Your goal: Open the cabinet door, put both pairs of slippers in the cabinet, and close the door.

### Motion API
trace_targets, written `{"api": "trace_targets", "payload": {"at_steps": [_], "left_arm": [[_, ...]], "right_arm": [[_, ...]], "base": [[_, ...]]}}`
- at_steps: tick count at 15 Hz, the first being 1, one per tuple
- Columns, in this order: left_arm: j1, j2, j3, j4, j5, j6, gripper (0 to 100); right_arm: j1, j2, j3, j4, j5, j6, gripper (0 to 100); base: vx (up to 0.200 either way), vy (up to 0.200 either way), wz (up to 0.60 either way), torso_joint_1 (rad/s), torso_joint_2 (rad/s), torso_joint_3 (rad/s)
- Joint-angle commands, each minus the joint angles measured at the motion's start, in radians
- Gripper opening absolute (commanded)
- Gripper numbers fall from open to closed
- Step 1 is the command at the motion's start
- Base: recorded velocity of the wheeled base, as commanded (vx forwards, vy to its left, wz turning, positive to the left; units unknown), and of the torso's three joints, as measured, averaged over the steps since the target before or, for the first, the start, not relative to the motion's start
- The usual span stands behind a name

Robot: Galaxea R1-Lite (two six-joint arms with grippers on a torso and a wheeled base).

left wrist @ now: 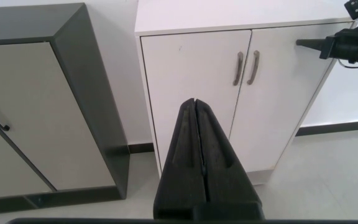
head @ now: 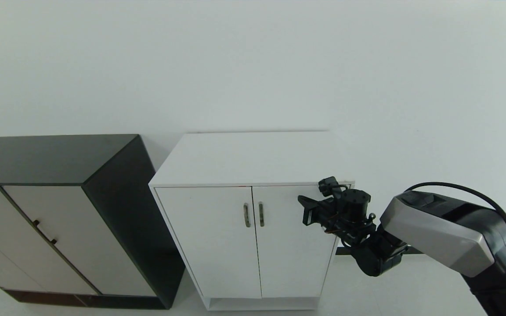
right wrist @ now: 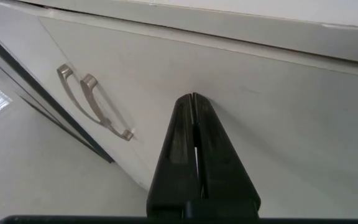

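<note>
Right gripper: we see its fingers pressed together, empty, before the shut door, apart from its handle.
Left gripper: clenched, back from the cabinet.

White cabinet doors shut, barring interior. Paired handles at centre seam, reachable from front. Dark cabinet crowds left side.

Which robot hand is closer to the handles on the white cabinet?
Right. The right gripper is in front of the right door of the white cabinet, just beside the handles. The left gripper sits farther back, pointing toward the doors.
</note>
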Motion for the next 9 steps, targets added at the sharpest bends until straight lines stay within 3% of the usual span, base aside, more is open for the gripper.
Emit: {"api": "trace_targets", "payload": {"at_steps": [1,9], "left_arm": [[0.0,0.0,0.0,0.0,0.0,0.0,0],[0.0,0.0,0.0,0.0,0.0,0.0,0]], "right_arm": [[-0.001,0.01,-0.013,0.0,-0.006,0.0,0],[-0.004,-0.022,0.009,-0.041,-0.041,-0.003,0]], "base": [[0.0,0.0,0.0,0.0,0.0,0.0],[0.0,0.0,0.0,0.0,0.0,0.0]]}}
